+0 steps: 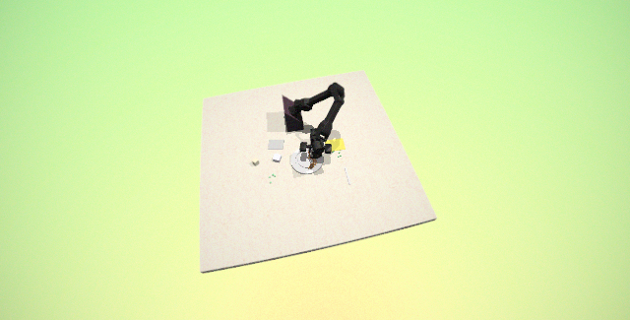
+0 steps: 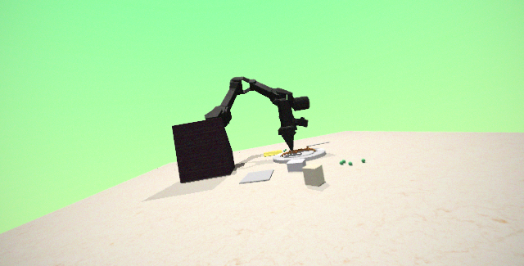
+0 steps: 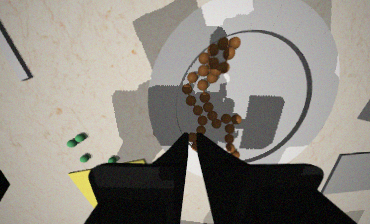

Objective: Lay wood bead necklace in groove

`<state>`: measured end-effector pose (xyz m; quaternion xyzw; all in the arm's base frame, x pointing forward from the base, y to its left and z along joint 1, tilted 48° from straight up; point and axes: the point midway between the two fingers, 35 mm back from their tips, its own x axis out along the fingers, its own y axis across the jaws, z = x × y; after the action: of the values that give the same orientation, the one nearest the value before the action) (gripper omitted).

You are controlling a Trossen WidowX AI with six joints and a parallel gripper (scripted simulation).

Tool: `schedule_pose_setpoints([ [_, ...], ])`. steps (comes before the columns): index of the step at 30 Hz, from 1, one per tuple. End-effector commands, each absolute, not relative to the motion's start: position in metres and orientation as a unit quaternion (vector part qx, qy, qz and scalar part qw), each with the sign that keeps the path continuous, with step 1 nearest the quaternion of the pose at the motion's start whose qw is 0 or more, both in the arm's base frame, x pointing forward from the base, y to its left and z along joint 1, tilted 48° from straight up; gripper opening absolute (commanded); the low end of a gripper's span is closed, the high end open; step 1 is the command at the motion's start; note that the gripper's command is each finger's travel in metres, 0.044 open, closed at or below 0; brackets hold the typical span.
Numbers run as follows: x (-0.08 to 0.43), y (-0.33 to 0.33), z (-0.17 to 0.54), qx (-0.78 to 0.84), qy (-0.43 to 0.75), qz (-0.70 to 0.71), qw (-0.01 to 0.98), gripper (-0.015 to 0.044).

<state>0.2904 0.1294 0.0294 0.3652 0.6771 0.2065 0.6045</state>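
The round grey-white bead board (image 1: 295,166) (image 2: 282,160) (image 3: 326,75) lies flat. Its circular groove (image 3: 310,85) is bare on the right side of the wrist view. The brown wood bead necklace (image 1: 312,164) (image 3: 203,70) lies on the board, bunched at the groove's upper left, with two strands running down to the fingers and a short bend to their right. My gripper (image 2: 291,150) (image 3: 192,136) points down low over the board's near-arm side, shut on beads of the necklace. The fingers hide part of the necklace and the groove's lower edge.
A yellow sheet (image 1: 338,144) (image 3: 83,182) and several green beads (image 2: 350,163) (image 3: 80,137) lie near the board. Also around are a white block (image 1: 277,158) (image 2: 295,165), a beige block (image 2: 313,175), a grey plate (image 1: 276,145) (image 2: 257,177), a thin rod (image 1: 347,176) and a dark panel (image 2: 202,151).
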Motion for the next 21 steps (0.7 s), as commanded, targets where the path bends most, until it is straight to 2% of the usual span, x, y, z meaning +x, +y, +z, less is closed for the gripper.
schedule_pose_setpoints([
  [1,0.2950,0.1322,0.0341,0.367,0.677,0.204,0.605,0.0000],
  [15,0.2949,0.1386,0.0284,0.367,0.677,0.204,0.604,0.0000],
  [21,0.2971,0.1365,0.0315,0.367,0.673,0.207,0.607,0.0157],
])
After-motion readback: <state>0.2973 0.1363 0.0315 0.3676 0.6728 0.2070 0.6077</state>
